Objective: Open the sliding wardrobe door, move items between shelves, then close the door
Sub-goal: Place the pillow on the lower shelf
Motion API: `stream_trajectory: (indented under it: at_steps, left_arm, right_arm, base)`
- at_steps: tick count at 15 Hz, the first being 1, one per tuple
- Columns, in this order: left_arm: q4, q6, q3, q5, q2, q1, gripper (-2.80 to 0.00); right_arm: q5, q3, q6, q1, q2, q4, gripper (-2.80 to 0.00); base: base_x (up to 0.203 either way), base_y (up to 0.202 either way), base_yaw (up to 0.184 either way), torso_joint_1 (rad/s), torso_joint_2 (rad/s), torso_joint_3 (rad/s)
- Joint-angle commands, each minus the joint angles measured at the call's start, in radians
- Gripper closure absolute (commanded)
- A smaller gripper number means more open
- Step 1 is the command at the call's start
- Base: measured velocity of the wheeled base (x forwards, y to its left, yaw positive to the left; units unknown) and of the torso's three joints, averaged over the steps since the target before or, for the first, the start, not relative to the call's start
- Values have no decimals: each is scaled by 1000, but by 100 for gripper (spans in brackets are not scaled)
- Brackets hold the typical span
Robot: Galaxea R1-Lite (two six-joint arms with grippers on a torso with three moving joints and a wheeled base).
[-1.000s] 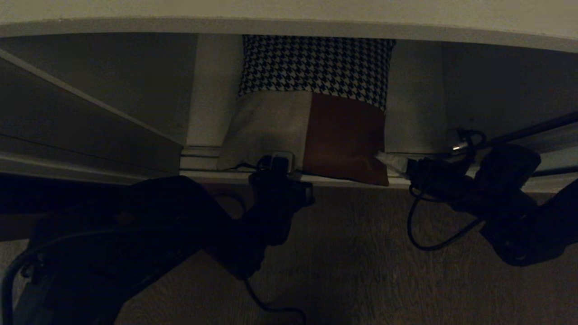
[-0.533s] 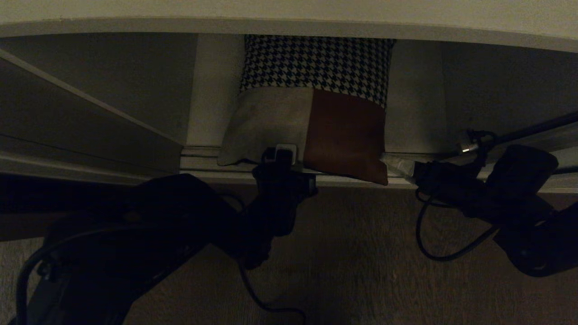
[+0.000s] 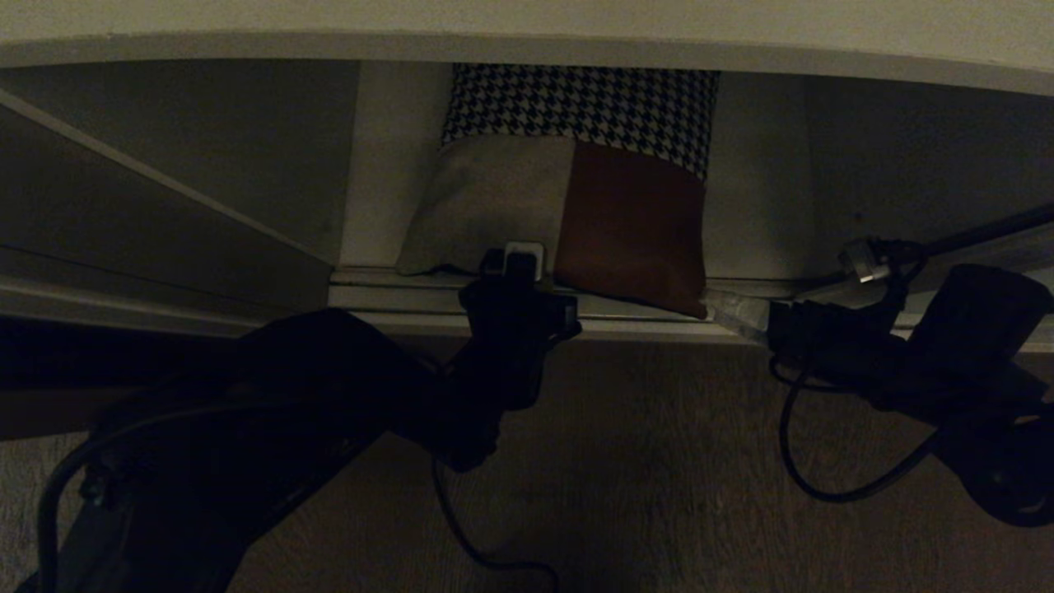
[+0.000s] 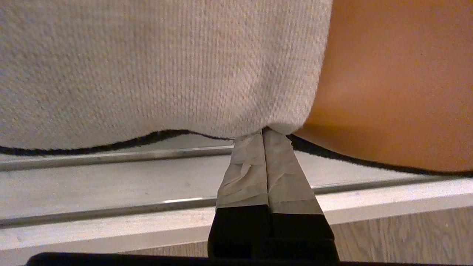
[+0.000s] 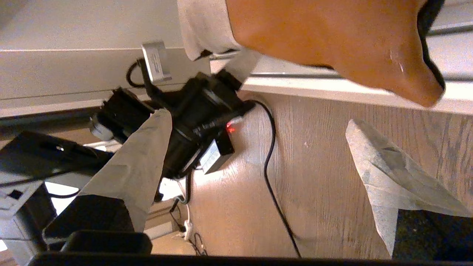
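Cushion (image 3: 568,198) on the shelf, bottom edge clamped by left claw (image 4: 263,135); right claw (image 5: 258,147) spread beside it.

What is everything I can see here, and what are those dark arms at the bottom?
cushion: one; beige, rust-brown and black-and-white houndstooth patches; standing on the lowest shelf, leaning back, its lower edge at the shelf's front
shelf: one in view, off-white, carrying the cushion, with door tracks along its front
sliding wardrobe door: one, pale grey-green, pushed aside to the left of the cushion
floor: wood-grain, brown, in front of the wardrobe
left gripper: one, black with taped fingers, shut, pinching the cushion's lower edge at the beige-and-brown seam
right gripper: one, black with taped fingers, open, just off the cushion's brown corner, not touching it
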Motion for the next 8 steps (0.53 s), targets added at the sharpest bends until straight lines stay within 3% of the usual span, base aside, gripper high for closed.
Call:
stream_trajectory:
  at_steps: [1, 3, 4, 6, 8]
  left_arm:
    - [-7, 1, 23, 19, -39, -10, 0]
    - [-8, 2, 80, 43, -81, -69, 0]
    - [2, 3, 87, 45, -97, -100, 0]
    - [58, 5, 70, 51, -115, -128, 0]
    - [89, 5, 132, 56, -170, -150, 0]
  right_arm:
    - [4, 19, 2, 5, -11, -7, -280]
    - [4, 36, 0, 6, -6, -6, -280]
    - [4, 41, 0, 6, -9, -2, 0]
    - [4, 45, 1, 6, -22, 10, 0]
    - [4, 58, 1, 0, -36, 18, 0]
  base:
    - [0, 0, 0, 0, 0, 0]
    - [0, 0, 0, 0, 0, 0]
    - [0, 0, 0, 0, 0, 0]
    - [0, 0, 0, 0, 0, 0]
    - [0, 0, 0, 0, 0, 0]
